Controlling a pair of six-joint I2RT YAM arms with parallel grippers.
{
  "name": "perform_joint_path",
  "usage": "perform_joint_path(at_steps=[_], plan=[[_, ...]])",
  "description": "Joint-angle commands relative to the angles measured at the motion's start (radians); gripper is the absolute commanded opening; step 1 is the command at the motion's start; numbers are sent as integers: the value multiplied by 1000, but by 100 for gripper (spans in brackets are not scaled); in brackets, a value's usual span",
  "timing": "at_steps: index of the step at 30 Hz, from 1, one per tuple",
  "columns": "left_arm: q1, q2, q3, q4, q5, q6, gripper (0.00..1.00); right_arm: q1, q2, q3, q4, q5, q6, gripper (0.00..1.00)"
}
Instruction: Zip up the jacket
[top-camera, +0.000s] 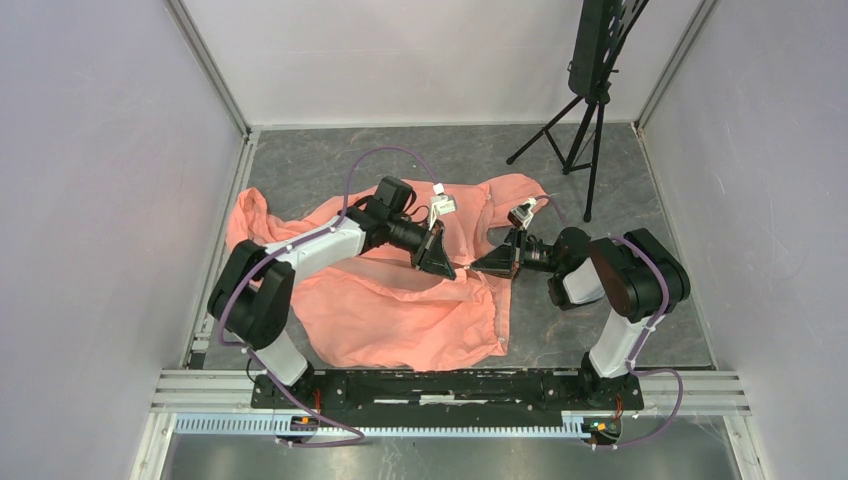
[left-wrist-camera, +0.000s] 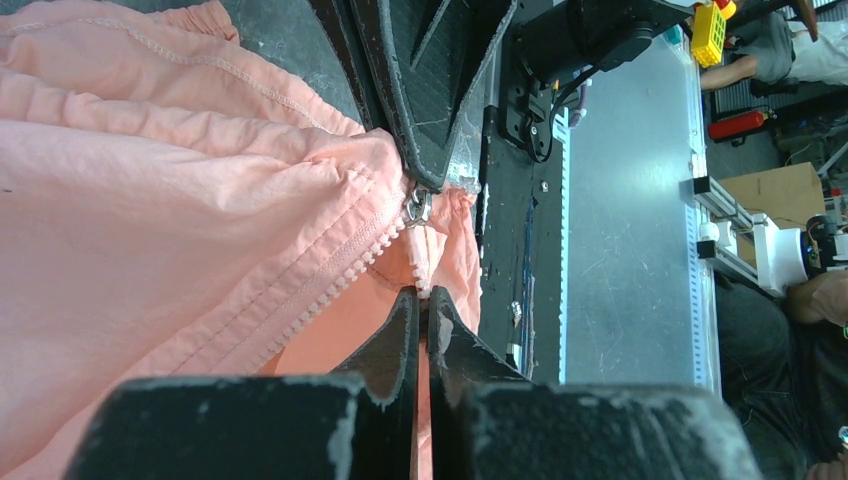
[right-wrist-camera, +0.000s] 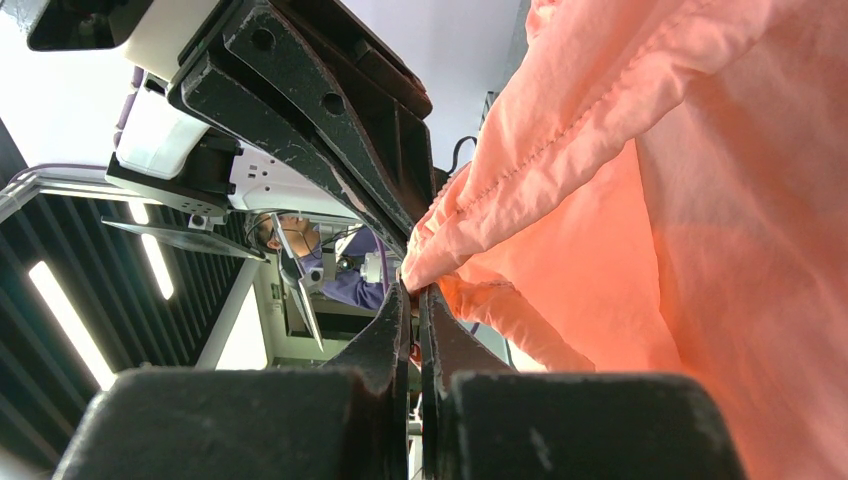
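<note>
The salmon-pink jacket (top-camera: 400, 300) lies crumpled on the grey table, mostly on the left and middle. My left gripper (top-camera: 440, 262) and right gripper (top-camera: 487, 265) meet tip to tip over its front edge. In the left wrist view my left gripper (left-wrist-camera: 428, 293) is shut on the pale zipper strip (left-wrist-camera: 330, 295) just below the metal slider (left-wrist-camera: 418, 208). The right gripper (left-wrist-camera: 432, 180) comes from above, shut right at the slider. In the right wrist view my right gripper (right-wrist-camera: 412, 290) is shut on the jacket's (right-wrist-camera: 700, 250) edge; the pull tab is hidden.
A black tripod stand (top-camera: 590, 110) stands at the back right. White walls close in the table on three sides. A metal rail (top-camera: 450, 385) with both arm bases runs along the near edge. The right arm's elbow (top-camera: 640, 275) sits beside the jacket.
</note>
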Motion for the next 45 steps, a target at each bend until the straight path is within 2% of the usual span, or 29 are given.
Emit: perform_joint_path(at_steps=[1, 19, 45], plan=[[2, -45, -1, -24, 10, 52, 2, 0, -12, 0, 477, -12, -17, 0], [-8, -45, 0, -27, -45, 69, 2, 2, -20, -4, 476, -13, -20, 0], [-6, -71, -12, 13, -35, 54, 2, 17, -9, -2, 474, -15, -23, 0]])
